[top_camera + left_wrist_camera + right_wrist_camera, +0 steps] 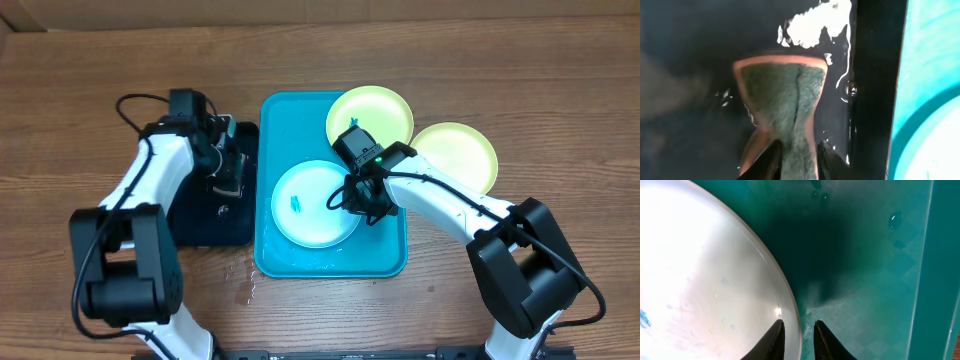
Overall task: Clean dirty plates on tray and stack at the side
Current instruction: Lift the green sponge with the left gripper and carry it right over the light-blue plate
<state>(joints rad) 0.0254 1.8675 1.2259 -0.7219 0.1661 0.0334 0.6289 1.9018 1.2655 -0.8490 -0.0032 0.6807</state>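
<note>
The left claw [800, 145] is clamped on a green sponge [782, 95] (squeezed narrow at the grip) above the black tray [875, 75]. The right claw [799, 325], barely parted, straddles the rim of the light blue plate [705, 280] in the turquoise tray [865, 255]; whether it grips, I cannot tell.

Item 1: pale round plate [705, 270], filling the 9 o'clock half, wet sheen; blue smudge [644, 317] at 8 o'clock edge.
Item 2: turquoise tray [865, 280], floor from 12 to 5 o'clock, raised wall at 3 o'clock; water droplets [895, 219] at 1 o'clock.
Item 3: right gripper [799, 341], 6 o'clock, dark fingertips [774, 341] narrowly apart, straddling the plate's rim; contact unclear.
</note>
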